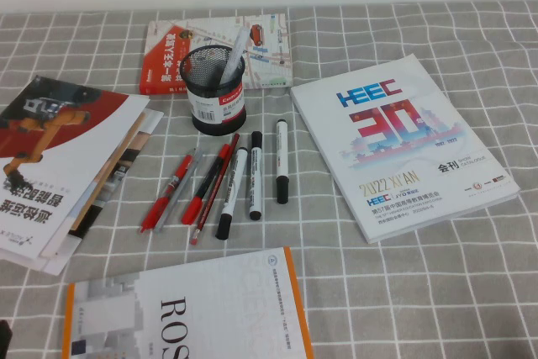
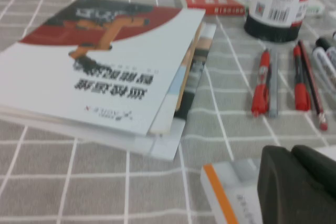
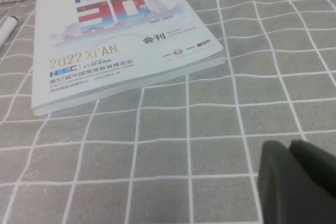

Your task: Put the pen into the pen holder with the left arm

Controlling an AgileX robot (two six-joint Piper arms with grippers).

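the counter [image 1: 471, 292] wears a grey cloth with a white grid. the pen holder [image 1: 215, 88] stands upper centre of the high view, a black mesh cup with a white label and red stripe low down, and one white pen [image 1: 235, 52] leans inside it. it rests against the lower edge of a red-and-white book [image 1: 168, 56] lying behind it.

below the holder a row of writing tools fans out on the cloth. the pen [image 1: 171, 191], slim and red, lies at the far left of the row, slanting from upper right to lower left, with a grey pen touching its side. next to the right come a red-and-black marker [image 1: 206, 184], a thin red pencil [image 1: 214, 189], then three white-and-black markers [image 1: 255, 176].

a stack of brochures [image 1: 59, 166] sits at the left edge, a white catalogue [image 1: 399, 145] at the right, an orange-edged booklet [image 1: 189, 313] at the bottom.

the left hand [image 2: 299, 184] shows only as a dark blur in the lower right of the left wrist view, above the booklet corner, well apart from the pen [image 2: 261, 83]; i cannot tell how far open it is. the right hand [image 3: 296, 182] is a dark shape at the lower right of its view, over bare cloth near the catalogue [image 3: 105, 40]; its opening cannot be told either.
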